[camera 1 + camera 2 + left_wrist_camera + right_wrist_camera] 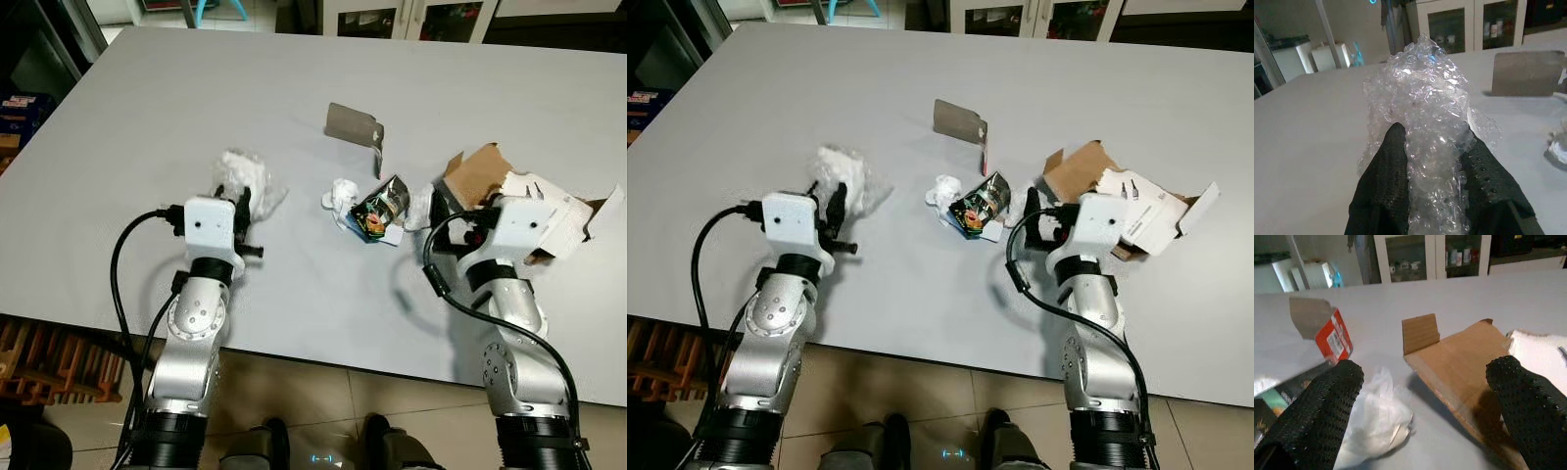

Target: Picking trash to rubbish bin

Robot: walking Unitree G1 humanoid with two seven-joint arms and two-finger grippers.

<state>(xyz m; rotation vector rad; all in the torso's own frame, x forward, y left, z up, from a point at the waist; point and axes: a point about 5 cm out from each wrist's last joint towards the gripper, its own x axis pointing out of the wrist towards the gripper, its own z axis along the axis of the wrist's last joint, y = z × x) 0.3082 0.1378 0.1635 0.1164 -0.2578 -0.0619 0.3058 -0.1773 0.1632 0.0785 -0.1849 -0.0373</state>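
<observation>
A crumpled clump of clear bubble wrap [247, 176] lies on the grey table [196, 88] at its left. My left gripper [1432, 142] is shut on it, one black finger on each side. In the middle lie a white tissue wad [340, 194] and a dark green snack packet [380, 208]. My right gripper [1425, 374] stands open at the right. A torn brown cardboard flap [1459, 352] and a crumpled white plastic scrap [1376, 418] lie between its wide-spread fingers. It touches neither.
A flattened grey carton with a red side [355, 127] lies behind the packet. A white torn box [554, 211] lies right of the cardboard. The table's near edge [323, 357] runs just before my arms. Cabinets [1415, 259] stand beyond the far end.
</observation>
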